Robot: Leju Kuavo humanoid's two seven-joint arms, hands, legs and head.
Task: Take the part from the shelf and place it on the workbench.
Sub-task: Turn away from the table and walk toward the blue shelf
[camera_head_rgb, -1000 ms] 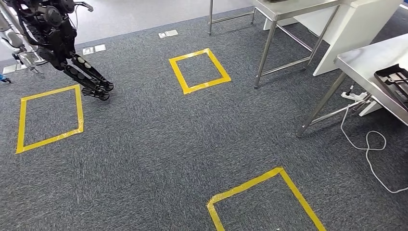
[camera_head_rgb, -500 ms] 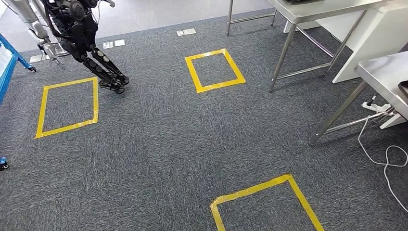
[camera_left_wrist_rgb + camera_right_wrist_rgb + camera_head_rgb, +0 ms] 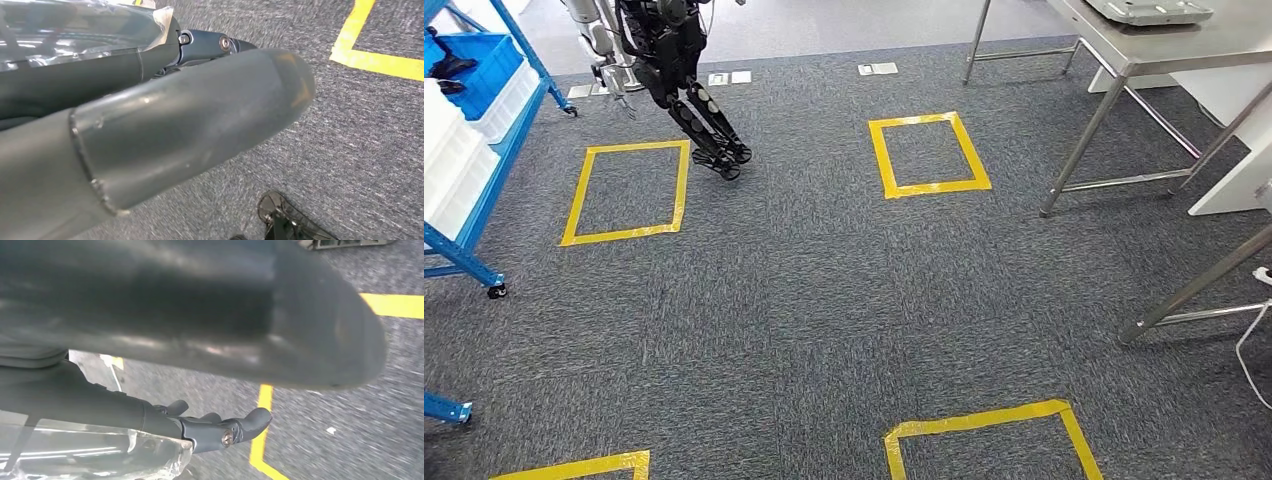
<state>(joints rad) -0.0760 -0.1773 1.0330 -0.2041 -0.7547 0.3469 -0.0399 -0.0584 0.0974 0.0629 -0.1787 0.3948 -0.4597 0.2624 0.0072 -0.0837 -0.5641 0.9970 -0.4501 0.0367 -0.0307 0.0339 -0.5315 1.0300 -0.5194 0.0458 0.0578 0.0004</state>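
A blue shelf (image 3: 472, 262) on castors stands at the left edge of the head view. It carries white bins (image 3: 454, 160) and a blue bin (image 3: 486, 55) with a small dark object (image 3: 446, 62) in it, too small to identify. A steel workbench (image 3: 1169, 42) stands at the far right with a grey tray (image 3: 1144, 10) on it. My left hand (image 3: 175, 125) hangs over the carpet with its thick thumb and dark fingers (image 3: 207, 45) stretched out, holding nothing. My right hand (image 3: 200, 315) hangs likewise, fingers (image 3: 245, 426) apart and empty.
Another black-legged robot (image 3: 689, 95) stands at the far left beside a yellow tape square (image 3: 574, 200). More tape squares lie at the middle back (image 3: 929, 187) and near front (image 3: 974, 420). A second steel table's leg (image 3: 1194, 290) and a white cable (image 3: 1250, 350) are at the right.
The camera has swung to the left: the tables and squares slid right, the black tray left the picture, and the blue shelf came in at the left.
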